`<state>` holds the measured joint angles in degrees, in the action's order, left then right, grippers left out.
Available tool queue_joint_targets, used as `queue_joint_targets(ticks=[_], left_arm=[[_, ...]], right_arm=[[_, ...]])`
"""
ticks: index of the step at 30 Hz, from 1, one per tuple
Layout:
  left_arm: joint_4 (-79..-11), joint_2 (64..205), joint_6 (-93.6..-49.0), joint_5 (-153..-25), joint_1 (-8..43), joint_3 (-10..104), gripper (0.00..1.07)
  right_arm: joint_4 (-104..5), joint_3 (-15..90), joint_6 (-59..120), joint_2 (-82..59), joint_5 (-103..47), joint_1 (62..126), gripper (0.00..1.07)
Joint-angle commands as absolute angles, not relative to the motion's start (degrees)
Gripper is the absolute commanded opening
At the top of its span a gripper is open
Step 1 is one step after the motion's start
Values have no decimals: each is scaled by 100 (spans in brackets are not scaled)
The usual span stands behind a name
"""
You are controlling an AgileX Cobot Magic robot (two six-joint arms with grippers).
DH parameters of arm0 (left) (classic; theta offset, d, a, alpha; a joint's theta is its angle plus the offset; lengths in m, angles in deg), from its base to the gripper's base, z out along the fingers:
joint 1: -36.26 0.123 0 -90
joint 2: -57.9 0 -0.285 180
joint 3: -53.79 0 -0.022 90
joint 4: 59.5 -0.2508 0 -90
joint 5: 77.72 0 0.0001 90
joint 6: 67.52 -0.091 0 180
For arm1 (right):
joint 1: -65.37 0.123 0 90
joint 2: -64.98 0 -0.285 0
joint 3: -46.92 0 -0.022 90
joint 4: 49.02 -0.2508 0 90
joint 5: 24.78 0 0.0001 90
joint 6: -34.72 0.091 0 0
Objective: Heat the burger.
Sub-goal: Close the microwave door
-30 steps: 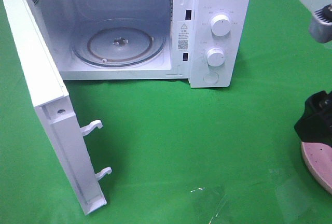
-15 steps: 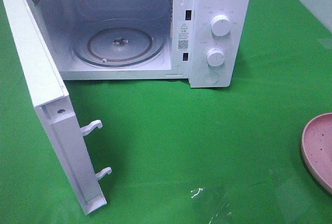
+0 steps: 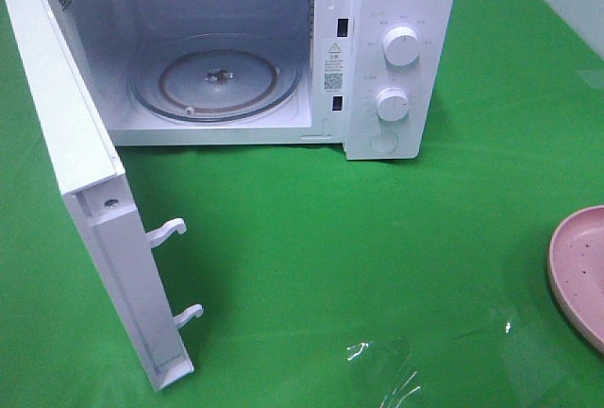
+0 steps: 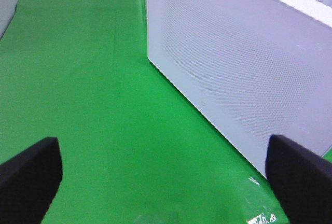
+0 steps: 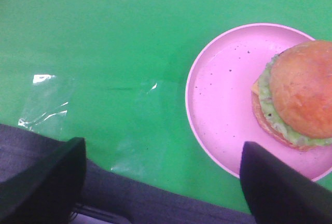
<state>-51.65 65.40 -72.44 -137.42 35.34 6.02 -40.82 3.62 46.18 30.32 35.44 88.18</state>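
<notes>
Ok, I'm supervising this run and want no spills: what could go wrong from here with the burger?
1. The burger sits off-centre near the rim of the pink plate, so lifting the plate could tip it off.
2. The open right tool is above bare cloth, not over the burger; closing here would miss it.
3. The microwave door juts forward and could be clipped on the way in.

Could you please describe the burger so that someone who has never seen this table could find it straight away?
Start from the white microwave standing with its door open on the green cloth, then look to the pink speckled plate lying well off to its right, nearer the front. The burger sits on that plate, off-centre: a glossy brown bun over green lettuce, the only food in sight.
</notes>
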Motion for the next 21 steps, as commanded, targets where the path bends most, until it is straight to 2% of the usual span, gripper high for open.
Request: queue_joint_targets(ticks=[1,2,10,21], left_arm=[[-5177,6460,-7222,-13702,3540,579,100],[-5177,6460,-7222,-13702,3540,579,100],[-5177,6460,-7222,-13702,3540,579,100],[-5177,6460,-7222,-13702,3540,579,100]], right_arm=[[-4317,288,4274,3313,3406,8474,76],[-4523,219,4057,3593,3343,8153,76],[-4839,76,3541,4613,3332,7185,76],[-5217,-136,3472,5811,3263,6629,76]])
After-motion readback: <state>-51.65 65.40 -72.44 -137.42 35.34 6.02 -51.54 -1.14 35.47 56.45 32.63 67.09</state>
